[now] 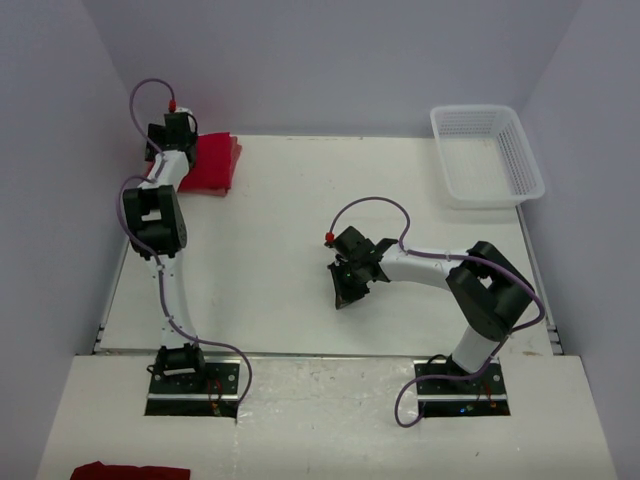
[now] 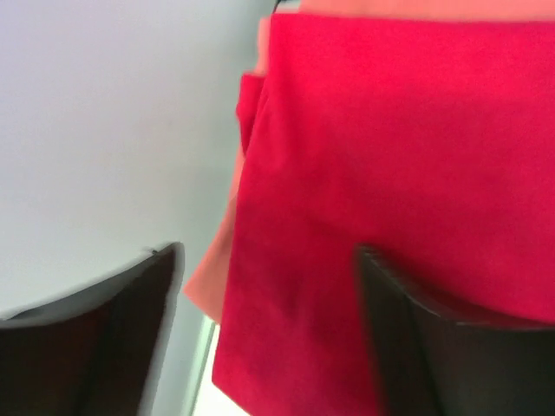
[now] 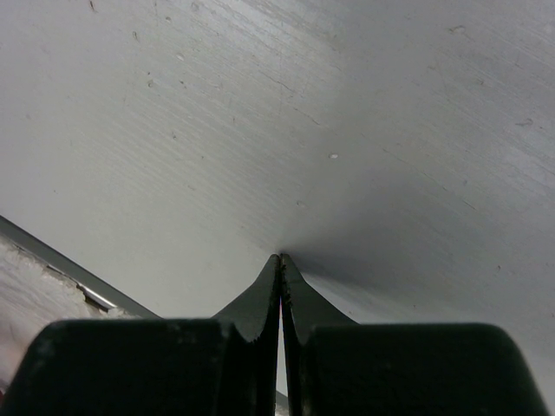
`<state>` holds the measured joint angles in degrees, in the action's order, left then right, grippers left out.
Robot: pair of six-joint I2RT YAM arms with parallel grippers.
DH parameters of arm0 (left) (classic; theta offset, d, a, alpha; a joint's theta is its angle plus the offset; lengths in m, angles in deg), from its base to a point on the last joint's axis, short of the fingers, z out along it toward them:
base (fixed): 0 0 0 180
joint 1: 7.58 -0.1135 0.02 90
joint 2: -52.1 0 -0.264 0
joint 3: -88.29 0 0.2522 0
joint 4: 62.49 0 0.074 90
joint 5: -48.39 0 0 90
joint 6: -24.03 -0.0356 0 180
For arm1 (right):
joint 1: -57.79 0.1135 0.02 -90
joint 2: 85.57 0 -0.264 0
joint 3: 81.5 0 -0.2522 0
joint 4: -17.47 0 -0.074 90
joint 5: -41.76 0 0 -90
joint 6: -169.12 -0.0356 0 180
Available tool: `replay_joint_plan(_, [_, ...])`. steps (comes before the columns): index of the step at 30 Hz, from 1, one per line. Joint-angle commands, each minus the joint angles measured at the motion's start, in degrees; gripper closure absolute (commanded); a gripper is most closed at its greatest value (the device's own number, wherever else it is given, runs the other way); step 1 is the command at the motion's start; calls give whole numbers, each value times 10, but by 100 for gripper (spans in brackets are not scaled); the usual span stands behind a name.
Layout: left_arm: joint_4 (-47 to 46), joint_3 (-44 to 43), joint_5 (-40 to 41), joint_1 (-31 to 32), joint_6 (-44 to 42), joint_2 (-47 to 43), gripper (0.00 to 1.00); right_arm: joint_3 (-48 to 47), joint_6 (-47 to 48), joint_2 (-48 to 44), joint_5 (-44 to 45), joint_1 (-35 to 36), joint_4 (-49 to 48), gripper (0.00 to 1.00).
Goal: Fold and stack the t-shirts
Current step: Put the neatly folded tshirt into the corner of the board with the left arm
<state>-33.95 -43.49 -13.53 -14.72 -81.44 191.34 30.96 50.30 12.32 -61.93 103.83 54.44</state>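
Far left of the basket (image 1: 480, 150), your left arm (image 1: 160, 215) hides part of the stacked t-shirts (image 1: 212, 163); the left gripper (image 2: 267, 260) is spread over them, the right gripper (image 3: 280, 258) pressed together, empty.

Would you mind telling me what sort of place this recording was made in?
Probably a robotics lab test cell: plain pale walls box in a white table, the left arm and right arm are bolted at its near edge, and folded red t-shirts and a white basket serve as props.
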Motion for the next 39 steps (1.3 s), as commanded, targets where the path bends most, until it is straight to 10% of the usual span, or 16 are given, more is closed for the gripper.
replay_joint_plan(1, [-113,48,63,-6,2,-88,5,1,13,0,-12,-3,12,100])
replay_joint_plan(14, [-328,265,189,114,-60,-345,0,17,11,-9,-28,-2,-13,100])
replay_joint_plan(21, [-72,188,104,143,130,-409,0,-10,25,-30,16,-2,0,100])
replay_joint_plan(28, [-102,390,-141,143,351,-586,1,-41,52,-95,94,-2,19,100])
replay_joint_plan(32, [-137,513,-209,143,416,-657,4,-34,58,-137,132,-2,24,85])
replay_joint_plan(36, [-160,600,-244,143,437,-727,4,-11,52,-182,136,-1,6,47])
replay_joint_plan(39, [-158,654,-273,144,449,-763,2,2,46,-216,149,-2,-11,43])
